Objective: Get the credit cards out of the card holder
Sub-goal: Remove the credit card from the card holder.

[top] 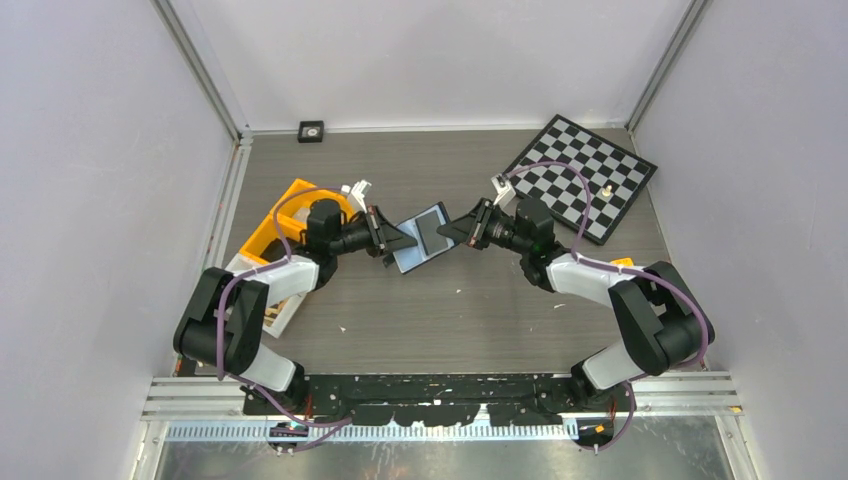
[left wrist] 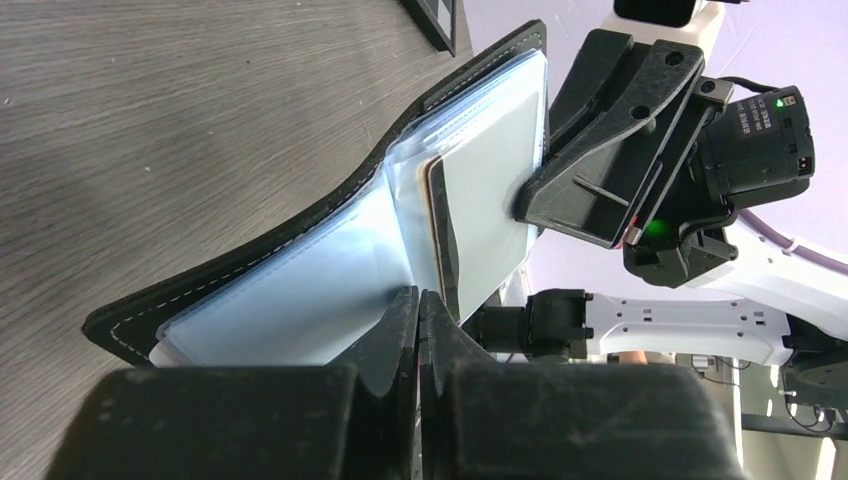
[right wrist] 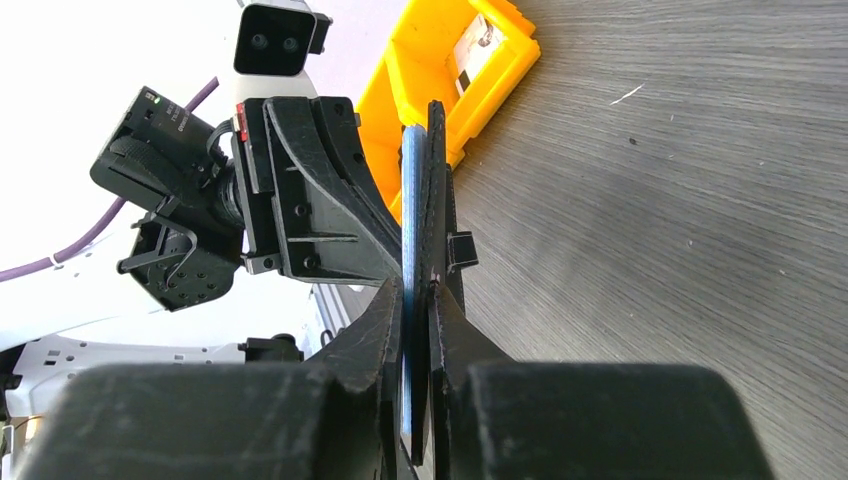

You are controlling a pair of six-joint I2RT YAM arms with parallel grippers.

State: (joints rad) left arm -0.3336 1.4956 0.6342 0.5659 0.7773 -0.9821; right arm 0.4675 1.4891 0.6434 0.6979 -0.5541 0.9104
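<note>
The card holder (top: 425,238) hangs open above the middle of the table, between my two grippers. In the left wrist view its black cover spreads wide, with grey-blue sleeves (left wrist: 300,300) inside. A card with an orange-tan edge (left wrist: 434,230) stands tucked in the right half. My right gripper (right wrist: 417,285) is shut on the holder's (right wrist: 425,180) far edge, cover and blue sleeve between its fingers. My left gripper (left wrist: 420,295) is shut, its tips against the sleeves' lower edge near the fold. No sleeve or card shows between its jaws.
An orange bin (top: 285,215) sits at the left behind my left arm, on a white box (top: 262,290). A chessboard (top: 585,175) with a small piece lies at the back right. A small black square (top: 311,131) rests by the back wall.
</note>
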